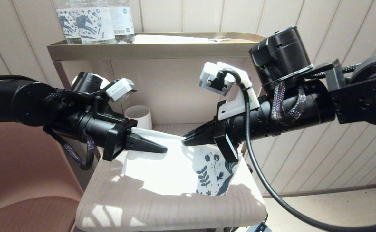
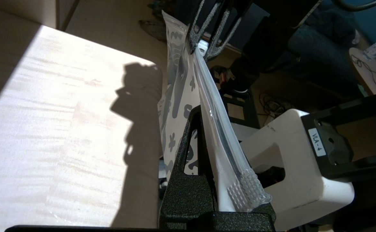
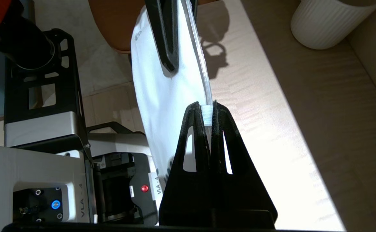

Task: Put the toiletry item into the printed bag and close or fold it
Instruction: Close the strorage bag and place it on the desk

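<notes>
The printed bag is a white pouch with dark blue leaf print at its right end. It hangs stretched between both grippers above the small table. My left gripper is shut on the left end of the bag's zip top. My right gripper is shut on the white zip slider further along that edge. In the left wrist view the bag runs edge-on towards the right gripper. The toiletry item is out of view.
A white ribbed mug stands at the back of the table, also in the right wrist view as the mug. Blue-printed water bottles stand on the upper shelf. A brown chair is at the left.
</notes>
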